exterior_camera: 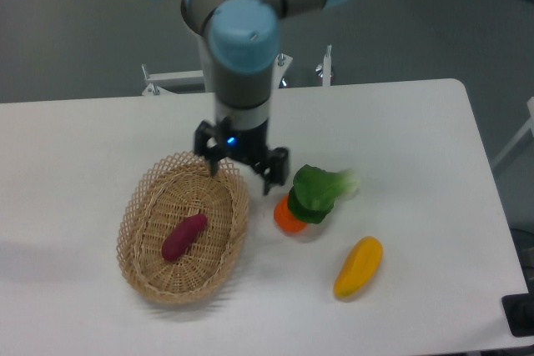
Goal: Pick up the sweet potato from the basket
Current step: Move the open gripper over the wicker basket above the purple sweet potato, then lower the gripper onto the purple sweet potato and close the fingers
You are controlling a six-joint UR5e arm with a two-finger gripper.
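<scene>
The sweet potato [183,237] is a small magenta-purple tuber lying on the floor of the oval wicker basket [143,283], at the table's front left. My gripper [242,179] hangs over the basket's far right rim, up and to the right of the sweet potato and apart from it. Its two dark fingers [272,181] stand wide apart, open and empty.
A round orange vegetable [288,217] under green leaves [319,192] stands just right of the gripper's right finger. A yellow-orange oblong vegetable [359,267] lies further front right. The table's front edge runs close below the basket.
</scene>
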